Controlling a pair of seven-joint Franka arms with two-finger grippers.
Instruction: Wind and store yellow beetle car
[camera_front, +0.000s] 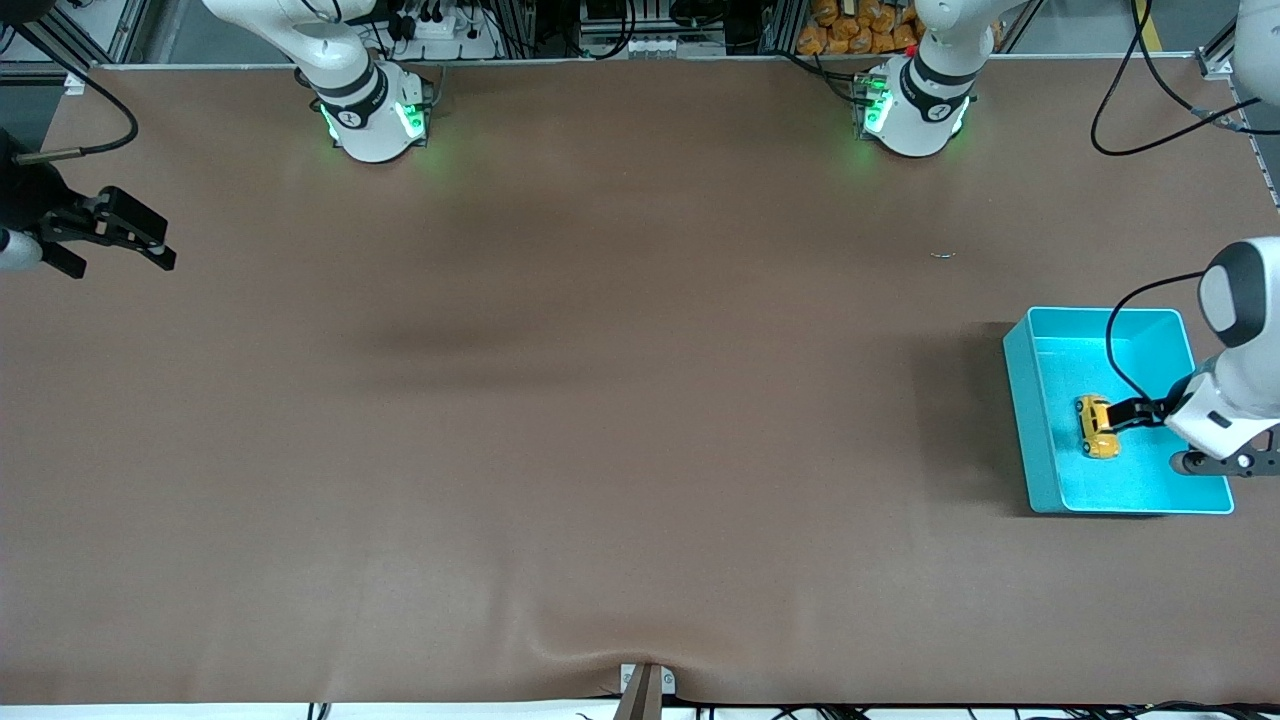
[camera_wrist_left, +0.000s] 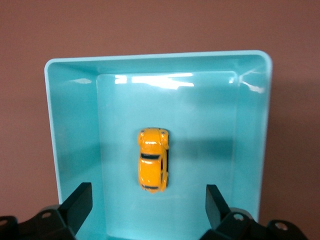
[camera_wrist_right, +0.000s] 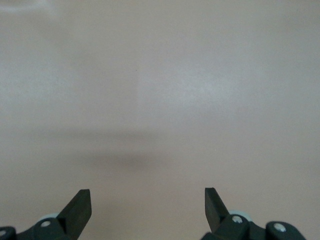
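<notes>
**Yellow beetle car on the bin floor, left end effector spread above it**

Toward the left arm's end of the worktop (camera_front: 600, 420) sits a teal bin (camera_front: 1020, 400), rectangular, open-topped, walls upright. Yellow beetle car (camera_front: 1097, 427) lies inside it, on the bin floor, wheels down as far as the left wrist view shows — rounded roof and dark windows face upward. Car touches none of the bin walls; bare teal floor shows all round it.

Left end effector (camera_front: 1135, 412) hangs over the bin, just beside the car. Fingers (camera_wrist_left: 80, 200) spread wide in the left wrist view, nothing between them. The car (camera_wrist_left: 153, 160) lies ahead of the fingertips, roughly centred on the gap, clear of both fingers. Bin rim (camera_wrist_left: 150, 57) frames the car on three sides in that view; bright reflections on the floor past the car's nose.

Right end effector (camera_front: 110, 240) waits over bare brown worktop at the right arm's end, well apart from bin and car. Its fingers (camera_wrist_right: 80, 205) also stand spread — empty gap, only plain worktop surface (camera_wrist_right: 160, 100) and a soft shadow below.

A black cable loops from the left arm's wrist down toward its end effector, crossing above the bin.
</notes>
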